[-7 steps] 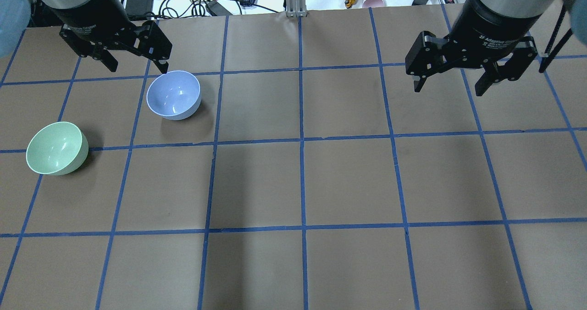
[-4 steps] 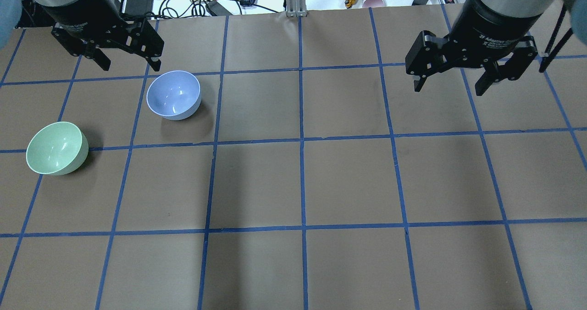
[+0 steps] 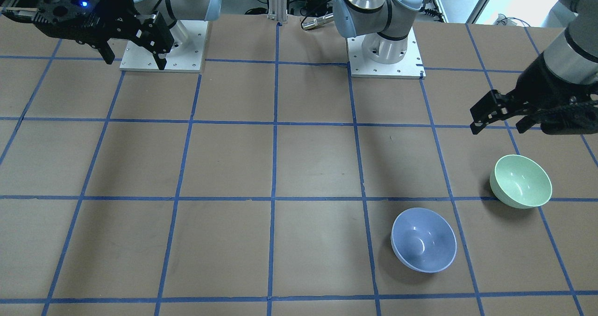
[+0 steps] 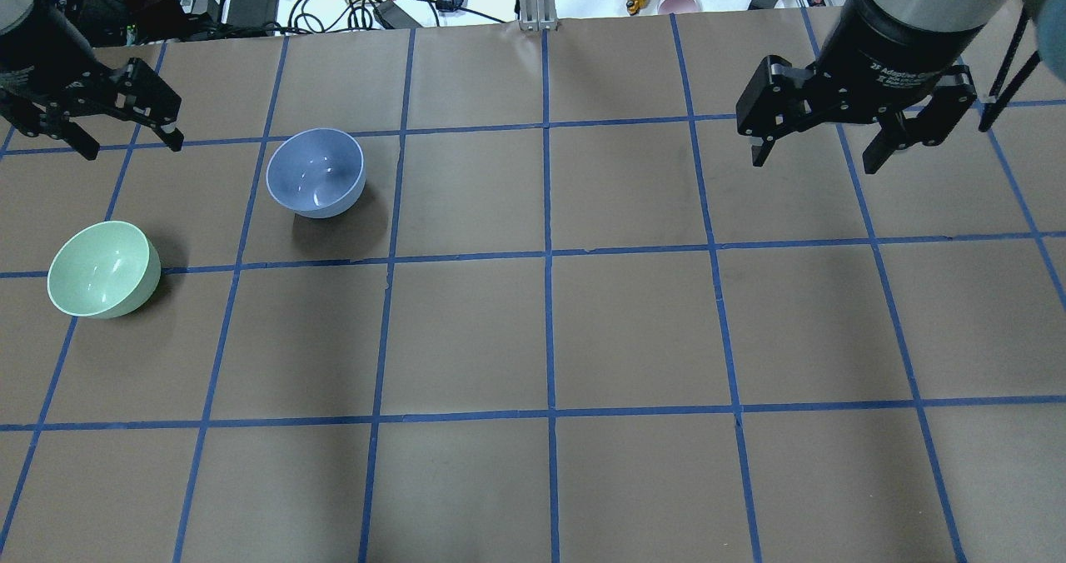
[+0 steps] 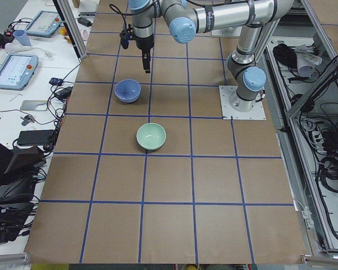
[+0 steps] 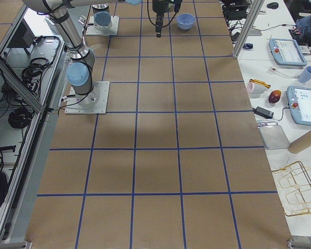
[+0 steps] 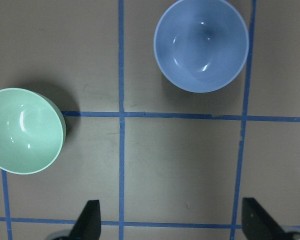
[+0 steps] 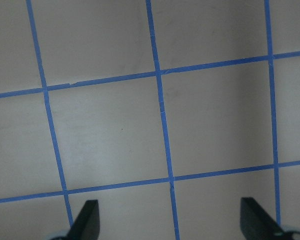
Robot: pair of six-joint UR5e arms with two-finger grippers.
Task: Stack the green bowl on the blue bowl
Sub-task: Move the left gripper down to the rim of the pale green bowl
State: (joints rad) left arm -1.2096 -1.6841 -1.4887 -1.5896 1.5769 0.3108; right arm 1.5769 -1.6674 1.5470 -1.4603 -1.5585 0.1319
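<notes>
Your left gripper [image 4: 132, 142] swings off blue bowl [image 4: 315, 171] | green bowl [image 4: 103, 269] at its 6 o'clock, grasp likely next | jaws wide, empty | right gripper [image 4: 814, 159] likewise

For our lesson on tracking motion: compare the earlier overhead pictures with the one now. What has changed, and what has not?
The left gripper moved left across the overhead view, away from the blue bowl and toward the green bowl's side of the table. Its fingers are open as before, holding nothing. The right gripper and both bowls stayed put.
</notes>
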